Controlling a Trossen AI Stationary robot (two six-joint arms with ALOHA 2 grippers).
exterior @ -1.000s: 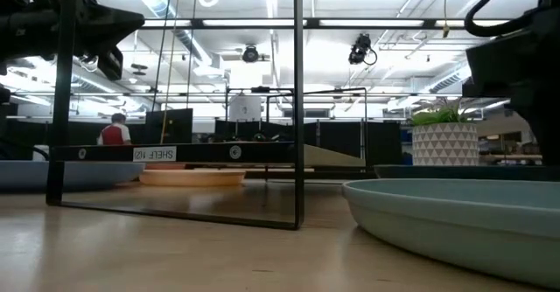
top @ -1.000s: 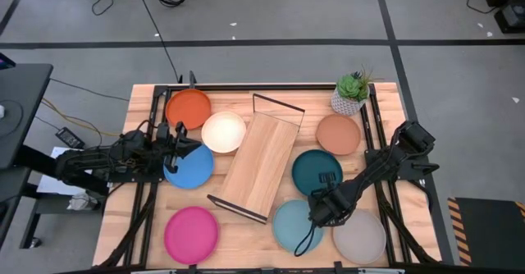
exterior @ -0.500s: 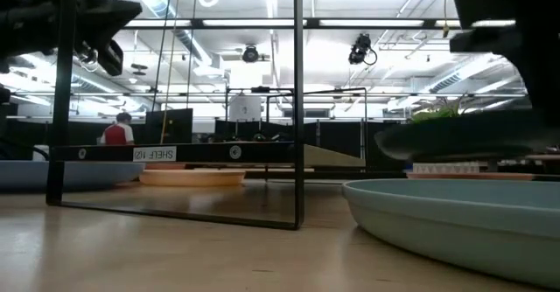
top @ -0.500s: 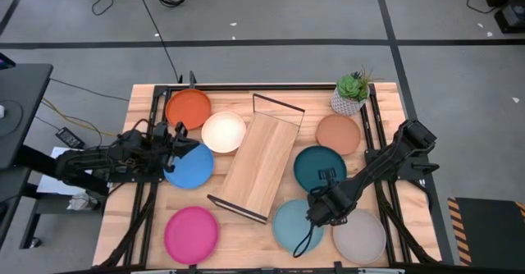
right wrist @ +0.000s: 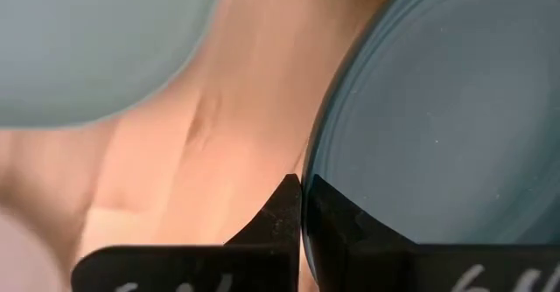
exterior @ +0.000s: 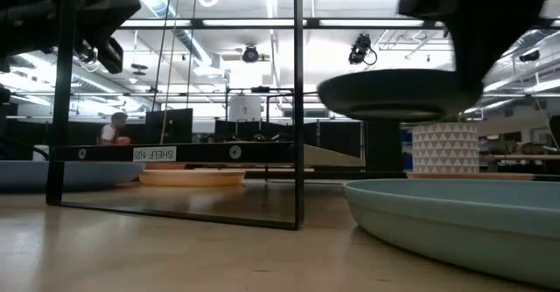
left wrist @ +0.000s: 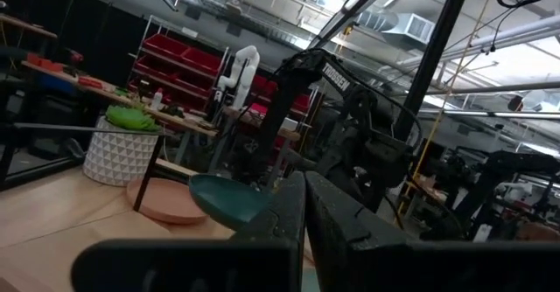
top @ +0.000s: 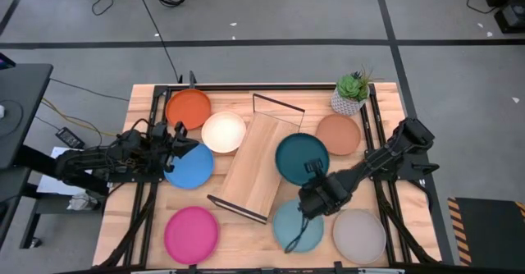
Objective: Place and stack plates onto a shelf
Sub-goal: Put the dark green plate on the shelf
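The right gripper (top: 312, 174), pinching the teal plate's (top: 300, 157) rim, has lifted it off the table toward the shelf (top: 261, 162); the left gripper (top: 182, 142), fingers pressed together, waits over the blue plate (top: 190, 169).

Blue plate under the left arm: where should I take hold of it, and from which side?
Take the blue plate by its thin raised rim, on the edge nearest the left end effector. It lies flat on the table, so only the lip offers a pinch. That edge is closest; the cream plate crowds the far side.
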